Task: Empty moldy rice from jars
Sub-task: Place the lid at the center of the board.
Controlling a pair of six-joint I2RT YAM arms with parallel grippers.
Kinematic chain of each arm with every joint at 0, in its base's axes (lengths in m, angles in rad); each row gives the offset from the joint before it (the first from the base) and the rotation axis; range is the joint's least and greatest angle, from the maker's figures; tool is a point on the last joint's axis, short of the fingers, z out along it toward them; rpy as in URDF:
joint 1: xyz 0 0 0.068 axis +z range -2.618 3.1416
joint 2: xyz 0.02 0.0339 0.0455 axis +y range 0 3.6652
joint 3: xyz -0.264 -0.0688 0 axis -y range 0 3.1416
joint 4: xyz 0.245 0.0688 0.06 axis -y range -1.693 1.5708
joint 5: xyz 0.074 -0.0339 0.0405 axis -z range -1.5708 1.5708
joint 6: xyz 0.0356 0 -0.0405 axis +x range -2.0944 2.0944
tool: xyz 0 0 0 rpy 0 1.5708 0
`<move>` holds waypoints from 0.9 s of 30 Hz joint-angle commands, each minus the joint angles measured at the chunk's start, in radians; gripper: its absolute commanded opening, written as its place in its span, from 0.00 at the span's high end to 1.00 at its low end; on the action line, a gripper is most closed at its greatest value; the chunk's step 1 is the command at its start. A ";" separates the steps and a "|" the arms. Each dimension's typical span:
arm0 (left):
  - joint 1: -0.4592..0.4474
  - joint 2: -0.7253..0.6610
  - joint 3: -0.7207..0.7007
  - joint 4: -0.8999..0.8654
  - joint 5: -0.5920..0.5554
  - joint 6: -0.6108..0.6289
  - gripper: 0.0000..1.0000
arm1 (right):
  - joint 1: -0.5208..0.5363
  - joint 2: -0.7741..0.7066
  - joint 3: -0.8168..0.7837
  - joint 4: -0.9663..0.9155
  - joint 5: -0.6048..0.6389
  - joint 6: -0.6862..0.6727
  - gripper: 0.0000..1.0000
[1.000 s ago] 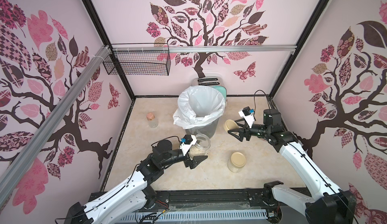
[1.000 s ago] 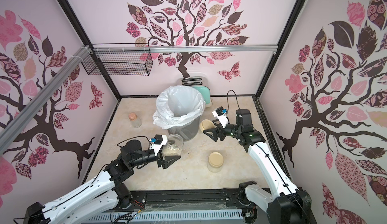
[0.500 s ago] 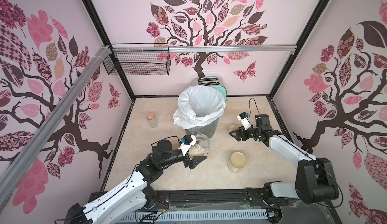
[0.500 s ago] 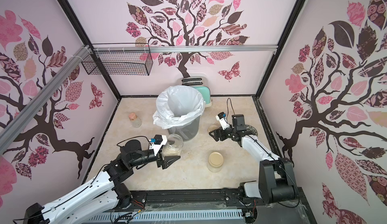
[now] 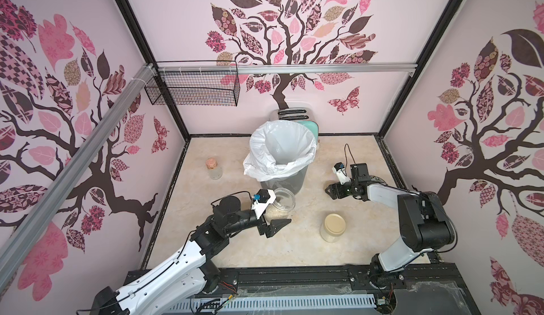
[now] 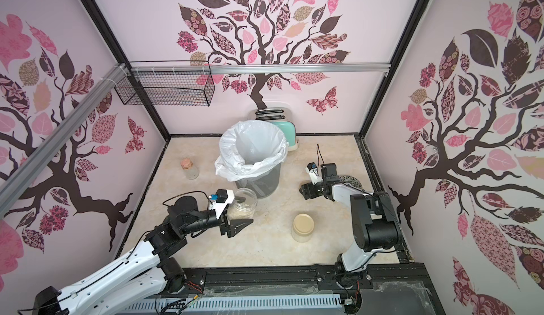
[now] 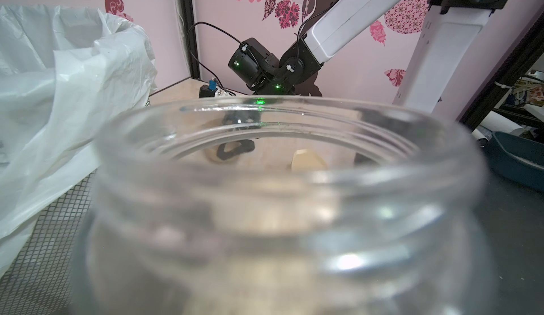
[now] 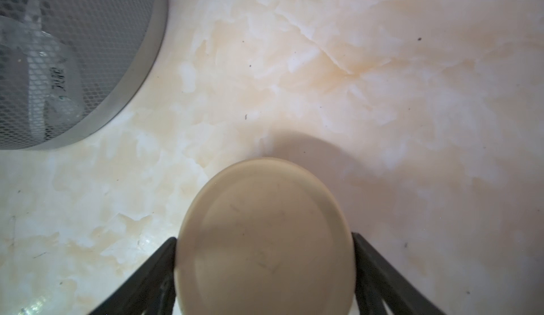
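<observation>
Marble table (image 5: 235, 254): right hand (image 5: 332, 193) pinches lid (image 8: 265, 234) just right of bin; left hand (image 6: 235, 220) straddles open jar (image 5: 283, 201), clamp unclear. If slack, you'll likely spill rice (image 5: 276, 214).

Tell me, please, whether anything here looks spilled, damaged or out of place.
Nothing looks spilled or damaged. The one oddity: the open jar beside the bin holds rice but has no lid, while the right claw grips a beige lid apart from it.
</observation>
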 commanded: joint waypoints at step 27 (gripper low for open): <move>0.005 -0.009 0.049 0.055 0.013 0.017 0.51 | -0.009 -0.036 0.079 0.001 0.048 0.004 0.01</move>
